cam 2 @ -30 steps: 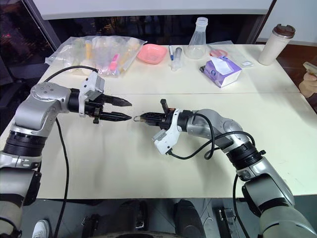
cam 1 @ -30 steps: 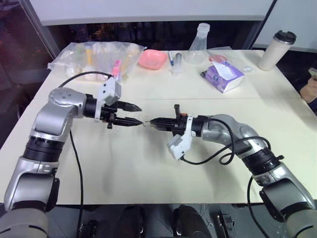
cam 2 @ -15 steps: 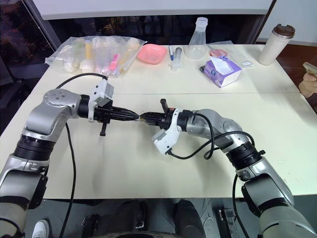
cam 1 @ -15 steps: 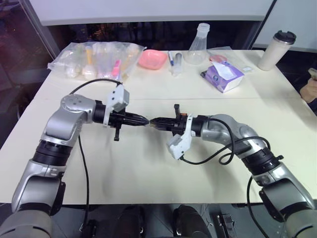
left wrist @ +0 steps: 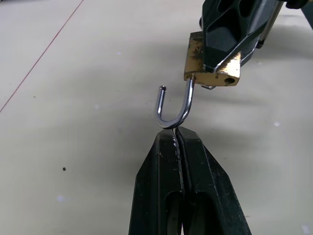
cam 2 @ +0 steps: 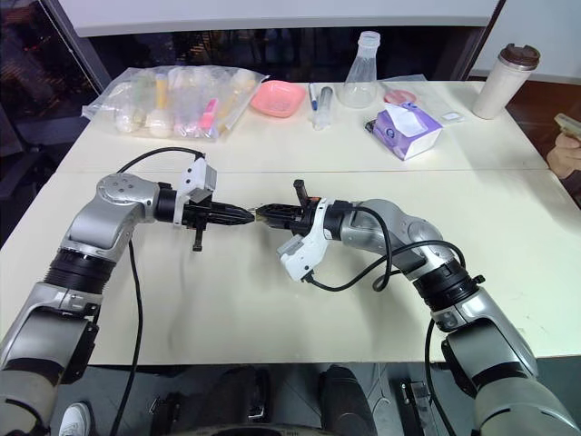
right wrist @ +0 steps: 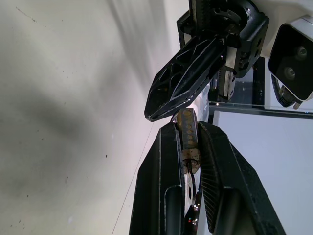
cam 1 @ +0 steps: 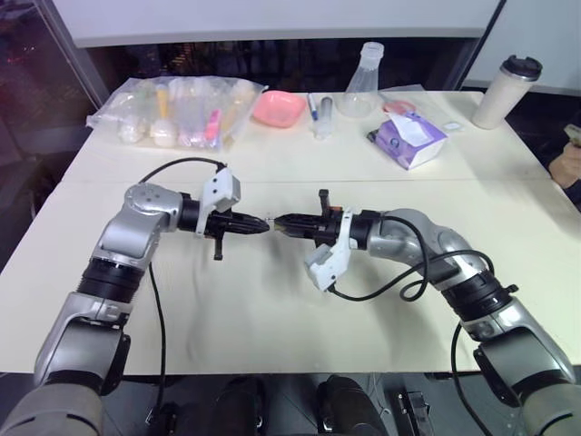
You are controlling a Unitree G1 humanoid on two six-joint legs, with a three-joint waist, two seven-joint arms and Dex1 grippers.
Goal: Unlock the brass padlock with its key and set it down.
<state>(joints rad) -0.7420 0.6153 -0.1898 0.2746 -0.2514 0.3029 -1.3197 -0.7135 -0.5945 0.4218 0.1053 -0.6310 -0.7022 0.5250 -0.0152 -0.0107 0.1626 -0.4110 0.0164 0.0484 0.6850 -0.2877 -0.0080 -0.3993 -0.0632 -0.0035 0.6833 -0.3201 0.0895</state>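
The right gripper point(left wrist: 222, 36) is clamped on the brass padlock point(left wrist: 212, 66) above the table point(cam 1: 272, 309), and the left gripper point(left wrist: 178, 134), closed at its already open shackle point(left wrist: 174, 108), could pull it out and drop it.

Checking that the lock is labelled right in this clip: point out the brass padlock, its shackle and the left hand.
brass padlock point(left wrist: 195, 61), left wrist view, on the bare brass side of its body.
shackle point(left wrist: 185, 105), left wrist view, on the silvery hook's long leg.
left hand point(left wrist: 178, 142), left wrist view, between its fingertips.
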